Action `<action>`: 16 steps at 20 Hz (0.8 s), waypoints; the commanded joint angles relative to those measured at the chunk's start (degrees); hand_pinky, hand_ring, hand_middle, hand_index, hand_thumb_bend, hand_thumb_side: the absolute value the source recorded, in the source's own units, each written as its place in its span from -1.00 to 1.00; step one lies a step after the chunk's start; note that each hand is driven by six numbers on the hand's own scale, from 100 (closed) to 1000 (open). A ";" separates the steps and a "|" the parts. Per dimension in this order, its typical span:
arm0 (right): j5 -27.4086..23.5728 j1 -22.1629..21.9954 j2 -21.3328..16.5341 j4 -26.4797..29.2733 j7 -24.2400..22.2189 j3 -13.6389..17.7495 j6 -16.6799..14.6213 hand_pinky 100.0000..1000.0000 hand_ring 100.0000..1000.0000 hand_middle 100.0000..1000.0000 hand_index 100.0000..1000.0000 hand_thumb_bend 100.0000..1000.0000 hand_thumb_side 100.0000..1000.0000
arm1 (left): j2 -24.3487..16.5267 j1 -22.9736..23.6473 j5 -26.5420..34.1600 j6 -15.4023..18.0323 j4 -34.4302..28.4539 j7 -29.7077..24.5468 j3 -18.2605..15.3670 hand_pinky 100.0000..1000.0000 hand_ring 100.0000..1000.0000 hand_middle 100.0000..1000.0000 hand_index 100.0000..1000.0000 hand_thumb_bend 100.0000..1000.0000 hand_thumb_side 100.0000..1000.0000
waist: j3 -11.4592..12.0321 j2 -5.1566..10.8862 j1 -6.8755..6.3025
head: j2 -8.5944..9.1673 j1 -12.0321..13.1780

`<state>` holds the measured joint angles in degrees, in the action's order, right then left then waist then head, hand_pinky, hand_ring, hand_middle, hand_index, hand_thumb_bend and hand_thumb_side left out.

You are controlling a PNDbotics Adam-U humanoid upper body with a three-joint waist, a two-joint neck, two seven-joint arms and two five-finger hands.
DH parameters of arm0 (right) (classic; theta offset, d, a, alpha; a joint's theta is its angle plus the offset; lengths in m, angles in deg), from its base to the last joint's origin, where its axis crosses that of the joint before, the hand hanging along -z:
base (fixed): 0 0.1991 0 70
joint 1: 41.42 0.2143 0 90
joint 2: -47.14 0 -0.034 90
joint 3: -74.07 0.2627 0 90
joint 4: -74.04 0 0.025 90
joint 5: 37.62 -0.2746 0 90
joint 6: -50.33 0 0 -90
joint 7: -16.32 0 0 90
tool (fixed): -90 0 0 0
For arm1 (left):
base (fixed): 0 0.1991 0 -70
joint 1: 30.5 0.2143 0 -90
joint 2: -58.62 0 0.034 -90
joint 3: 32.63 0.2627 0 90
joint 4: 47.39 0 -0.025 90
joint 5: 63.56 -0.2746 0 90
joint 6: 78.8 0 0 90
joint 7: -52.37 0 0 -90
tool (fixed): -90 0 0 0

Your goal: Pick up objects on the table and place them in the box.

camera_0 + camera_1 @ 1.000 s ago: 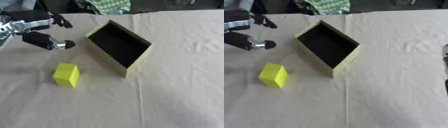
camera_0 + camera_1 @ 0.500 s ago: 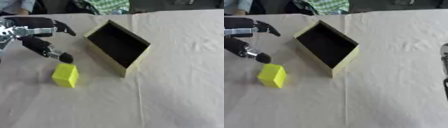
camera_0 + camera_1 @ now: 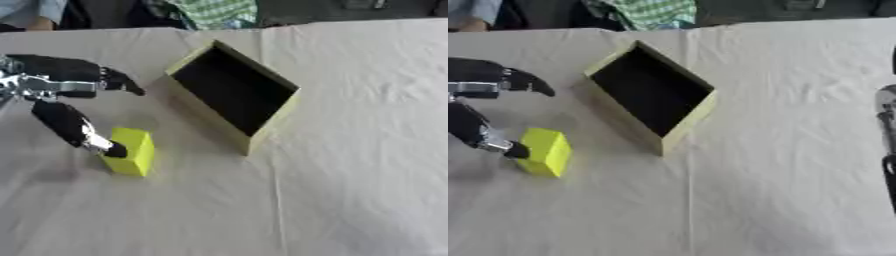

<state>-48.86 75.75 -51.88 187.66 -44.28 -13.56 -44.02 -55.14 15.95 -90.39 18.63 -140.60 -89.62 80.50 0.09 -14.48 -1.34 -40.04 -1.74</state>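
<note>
Block (image 3: 131,151), bright yellow and upright, stands on the cloth-covered table (image 3: 350,175) to the left of the box (image 3: 234,94) and apart from it, so it has not yet been lifted. The left hand (image 3: 61,87) comes in from the left edge spread wide: its thumb reaches down but the tip is still above the block, while the fingers (image 3: 118,81) stretch out above and behind the block, clear of it. That looks like the set-up for a pinch, with the thumb still to come down on one side and the fingers yet to curl down on the other; nothing is held so far. The box lies askew with its dark, empty inside turned toward the camera and its yellow-green rim nearest the block, an easy target for a short carry to the right. The left arm is cut off by the edge, so the wrist angle is hard to judge, and the block's far side is hidden. Of the right side only a dark part (image 3: 888,145) shows at the right edge in the right eye view; whether its fingers are open I cannot tell.
</note>
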 commanded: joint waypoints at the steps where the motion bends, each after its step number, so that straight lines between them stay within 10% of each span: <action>1: -0.46 0.37 -1.09 0.97 0.01 0.14 0.00 0.40 0.41 -0.10 0.57 -1.00 0.36 | -2.71 -0.18 0.19 0.34 -1.05 0.03 0.16 1.00 0.97 0.88 1.00 0.30 0.38 | 0.23 1.21 -0.73 | 0.40 -0.19; 16: -0.55 0.11 -0.34 0.97 0.01 0.28 0.08 0.40 0.40 -0.11 0.56 -1.00 0.36 | 2.89 4.14 -11.75 -5.00 -1.23 5.14 -1.25 0.88 0.74 0.65 0.97 -0.01 0.28 | 0.39 1.23 -0.24 | 0.48 -0.04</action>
<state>-49.06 75.28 -51.35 187.66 -44.26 -13.54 -44.00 -51.76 20.69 -101.66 13.84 -141.65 -85.25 80.02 0.47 -14.48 -1.34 -39.90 -1.75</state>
